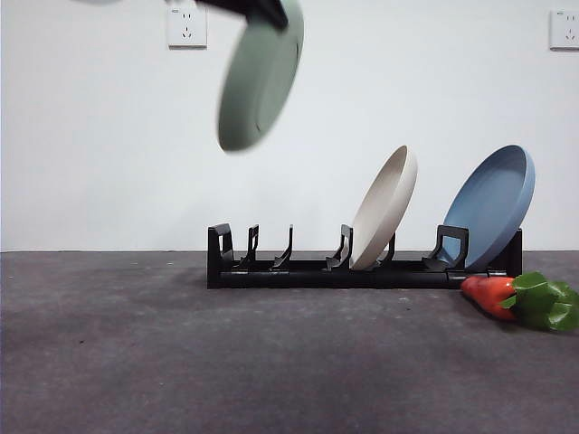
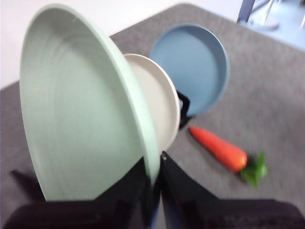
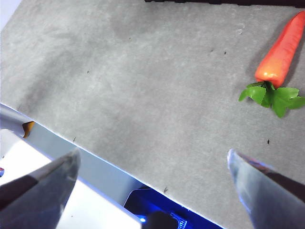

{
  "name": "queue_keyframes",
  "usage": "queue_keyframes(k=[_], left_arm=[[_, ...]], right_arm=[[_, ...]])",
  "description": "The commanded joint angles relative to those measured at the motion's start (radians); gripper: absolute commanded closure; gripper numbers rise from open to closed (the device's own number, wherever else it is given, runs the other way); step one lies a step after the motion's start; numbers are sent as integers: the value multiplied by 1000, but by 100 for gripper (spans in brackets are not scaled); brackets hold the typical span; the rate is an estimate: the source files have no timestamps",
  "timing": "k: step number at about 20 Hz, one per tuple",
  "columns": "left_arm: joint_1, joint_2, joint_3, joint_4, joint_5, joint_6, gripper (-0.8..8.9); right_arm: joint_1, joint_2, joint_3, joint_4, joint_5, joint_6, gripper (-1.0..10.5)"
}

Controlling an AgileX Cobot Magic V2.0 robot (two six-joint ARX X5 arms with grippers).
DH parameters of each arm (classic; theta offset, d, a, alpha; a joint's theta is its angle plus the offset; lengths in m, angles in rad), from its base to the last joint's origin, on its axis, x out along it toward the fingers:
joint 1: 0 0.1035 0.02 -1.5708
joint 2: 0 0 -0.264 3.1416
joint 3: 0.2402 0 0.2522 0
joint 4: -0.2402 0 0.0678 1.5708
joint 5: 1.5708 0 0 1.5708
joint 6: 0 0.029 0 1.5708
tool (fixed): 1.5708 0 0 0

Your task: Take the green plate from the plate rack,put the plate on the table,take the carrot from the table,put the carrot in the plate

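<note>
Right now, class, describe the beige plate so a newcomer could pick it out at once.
Find the long black plate rack standing on the dark grey table. Two plates lean in its slots; the beige plate is the one nearer the middle. Its cream colour separates it from the blue plate at the rack's end beside the carrot.

Even, bright light falls on the scene, leaving only soft shadows on the table under the plate rack. High above the rack, the green plate is smeared by motion blur. In the right wrist view the right gripper jaws are out of focus with a bluish glare.
</note>
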Motion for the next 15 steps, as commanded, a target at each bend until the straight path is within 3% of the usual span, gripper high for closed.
queue_keyframes(k=[1, 3, 6, 10, 15], left_arm=[[-98, -57, -3, -143, -177, 145, 820], [-195, -63, -3, -279, -325, 190, 820], [-309, -59, -53, -357, -414, 188, 819], [-442, -55, -257, -267, -544, 158, 820], [-504, 51, -481, -23, -585, 248, 820]], right_arm=[[2, -1, 5, 4, -2, 4, 290], [2, -1, 5, 4, -2, 4, 290], [2, -1, 5, 4, -4, 5, 290], [2, -1, 5, 4, -4, 5, 290], [2, 0, 5, 4, -4, 6, 290]])
